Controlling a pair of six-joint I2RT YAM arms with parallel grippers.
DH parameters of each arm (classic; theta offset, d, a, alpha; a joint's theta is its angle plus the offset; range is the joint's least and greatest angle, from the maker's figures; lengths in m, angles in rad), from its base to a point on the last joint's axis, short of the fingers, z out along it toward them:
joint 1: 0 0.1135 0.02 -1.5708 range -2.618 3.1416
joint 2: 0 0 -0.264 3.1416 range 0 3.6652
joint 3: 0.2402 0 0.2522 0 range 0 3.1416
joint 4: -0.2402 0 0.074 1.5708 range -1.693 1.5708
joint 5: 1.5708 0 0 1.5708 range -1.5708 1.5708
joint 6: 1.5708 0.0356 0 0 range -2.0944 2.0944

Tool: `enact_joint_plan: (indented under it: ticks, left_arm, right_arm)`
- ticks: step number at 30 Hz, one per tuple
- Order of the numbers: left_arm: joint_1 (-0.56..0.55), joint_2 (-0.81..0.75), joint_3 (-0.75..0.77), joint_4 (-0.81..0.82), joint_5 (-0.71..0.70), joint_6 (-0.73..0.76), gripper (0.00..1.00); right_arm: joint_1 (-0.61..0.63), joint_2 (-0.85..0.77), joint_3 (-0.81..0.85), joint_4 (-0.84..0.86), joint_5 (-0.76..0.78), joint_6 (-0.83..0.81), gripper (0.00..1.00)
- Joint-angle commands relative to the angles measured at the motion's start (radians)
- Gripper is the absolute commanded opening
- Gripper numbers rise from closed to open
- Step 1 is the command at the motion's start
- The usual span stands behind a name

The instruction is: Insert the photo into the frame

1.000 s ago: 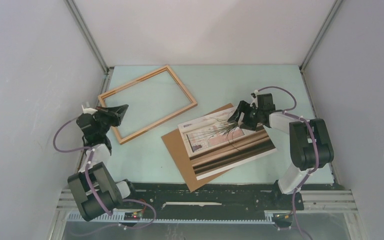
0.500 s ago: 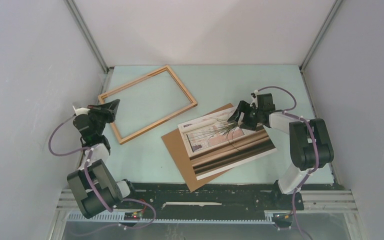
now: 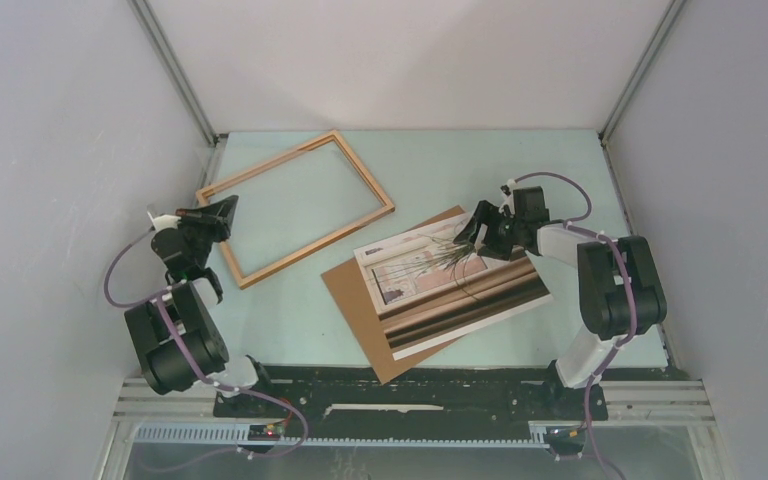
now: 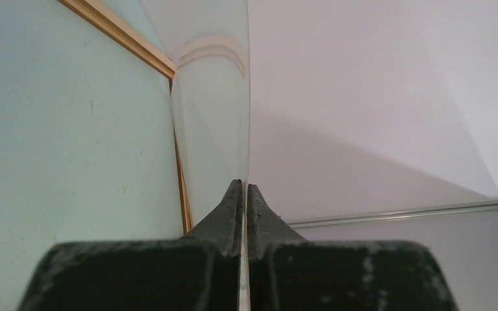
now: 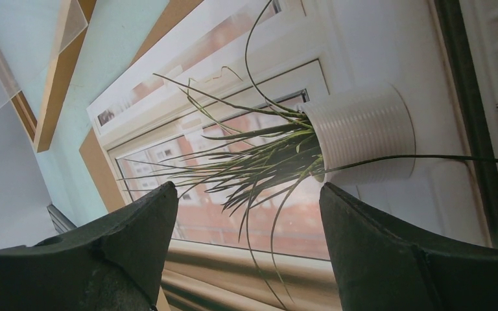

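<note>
The light wooden frame (image 3: 317,246) lies flat at the back left of the table. The photo (image 3: 450,285) rests on a brown backing board (image 3: 355,300) right of centre, its plant print facing up. My left gripper (image 3: 218,213) hangs by the frame's left corner. In the left wrist view it (image 4: 244,186) is shut on a thin clear sheet (image 4: 211,129) seen edge-on, with a frame rail (image 4: 120,32) beyond. My right gripper (image 3: 472,232) stands open low over the photo's far end. Its fingers (image 5: 248,194) straddle the printed plant on the photo (image 5: 363,78) without touching.
White walls with metal corner posts (image 3: 175,75) enclose the table on three sides. The left arm's elbow (image 3: 175,345) sits close to the left wall. A black rail (image 3: 410,385) runs along the near edge between the arm bases.
The left gripper has drawn back left and slightly away from over the frame's near-left corner, and its lower arm has swung toward the wall. The right arm and photo have not moved.
</note>
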Motion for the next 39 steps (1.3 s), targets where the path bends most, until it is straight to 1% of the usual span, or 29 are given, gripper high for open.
enact_joint_plan:
  ticks: [1,7,11,18,24,39]
  left_arm:
    - [0.008,0.002,0.006,0.108,0.031,0.045,0.00]
    - [0.009,0.042,0.065,0.116,0.034,0.064,0.00]
    - [0.008,0.088,0.104,0.125,0.034,0.037,0.00]
    - [0.008,0.143,0.174,0.115,0.042,0.035,0.00]
    - [0.012,0.165,0.199,0.077,0.060,0.047,0.00]
    - [0.011,0.224,0.281,0.103,0.081,0.033,0.00]
  right_arm:
    - [0.012,0.027,-0.012,0.020,0.000,0.007,0.88]
    - [0.016,0.031,-0.012,0.023,-0.002,0.007,0.88]
    - [0.016,0.032,-0.012,0.025,-0.003,0.006,0.88]
    - [0.016,0.040,-0.013,0.030,-0.006,0.011,0.88]
    - [0.016,0.041,-0.012,0.031,-0.005,0.009,0.88]
    - [0.017,0.046,-0.012,0.037,-0.005,0.011,0.88]
